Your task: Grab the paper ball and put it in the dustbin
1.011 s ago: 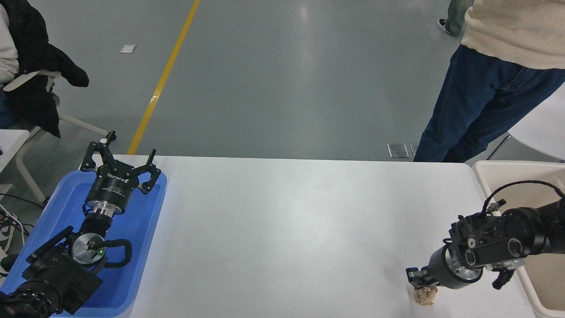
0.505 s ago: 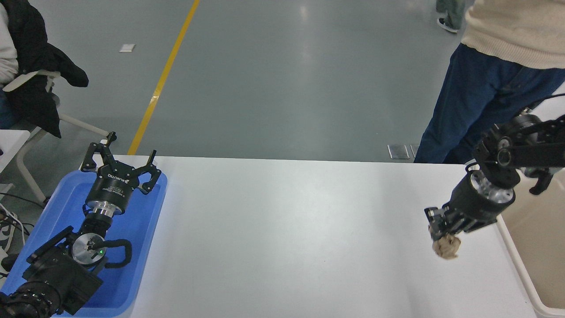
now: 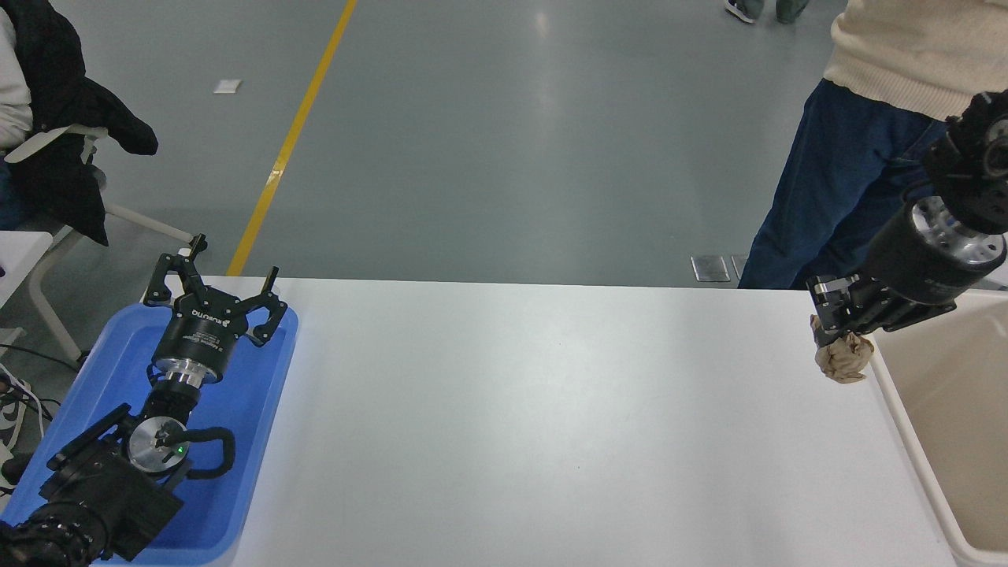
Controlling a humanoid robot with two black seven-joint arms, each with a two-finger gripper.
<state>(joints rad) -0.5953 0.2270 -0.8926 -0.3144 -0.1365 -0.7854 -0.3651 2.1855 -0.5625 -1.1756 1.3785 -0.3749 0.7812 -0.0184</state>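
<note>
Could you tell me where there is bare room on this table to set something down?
The white table is bare from the blue tray at its left edge to the dustbin at its right. The left gripper is parked over the tray. At the far right corner, the right gripper holds the paper ball beside the dustbin's rim.
</note>
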